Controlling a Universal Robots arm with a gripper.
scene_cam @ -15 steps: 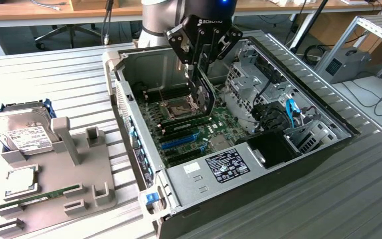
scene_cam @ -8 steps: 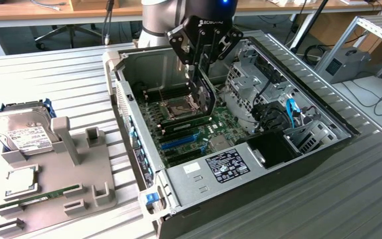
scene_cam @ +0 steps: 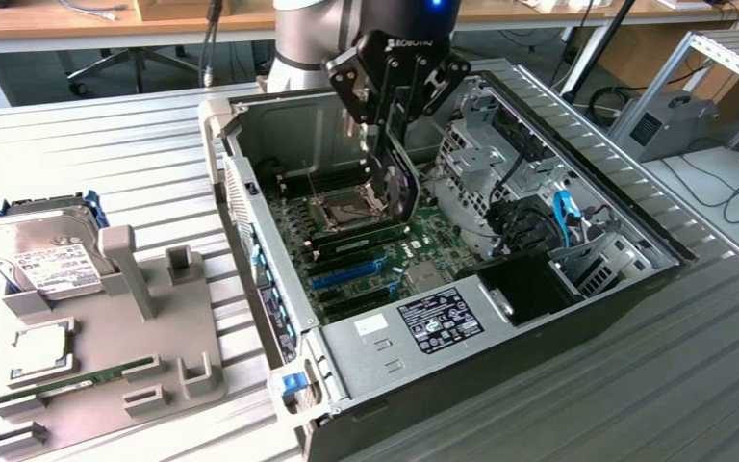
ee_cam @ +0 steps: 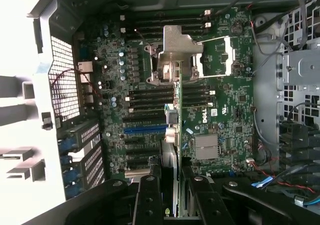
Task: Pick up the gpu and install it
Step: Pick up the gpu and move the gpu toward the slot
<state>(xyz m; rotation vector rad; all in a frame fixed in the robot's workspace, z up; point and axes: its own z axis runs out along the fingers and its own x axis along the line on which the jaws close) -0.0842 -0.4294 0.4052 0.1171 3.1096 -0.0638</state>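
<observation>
Exterior view shows the pincer (scene_cam: 392, 114) clamped on the gpu (scene_cam: 396, 183), holding it on edge inside the open computer case (scene_cam: 243, 192), above the green board (scene_cam: 437, 236). It is picked up but looks not yet pushed into a slot.

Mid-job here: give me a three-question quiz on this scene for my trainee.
1. True or false: the pincer grips the graphics card inside the open computer case.
2. What sits on the grey tray at the exterior view's left?
A) hard drive, processor chip, memory stick
B) screwdriver and screws
C) spare fan
3. Fill in: the card hangs edge-on over the green ___.

Key: 1 true; 2 A; 3 motherboard.
</observation>
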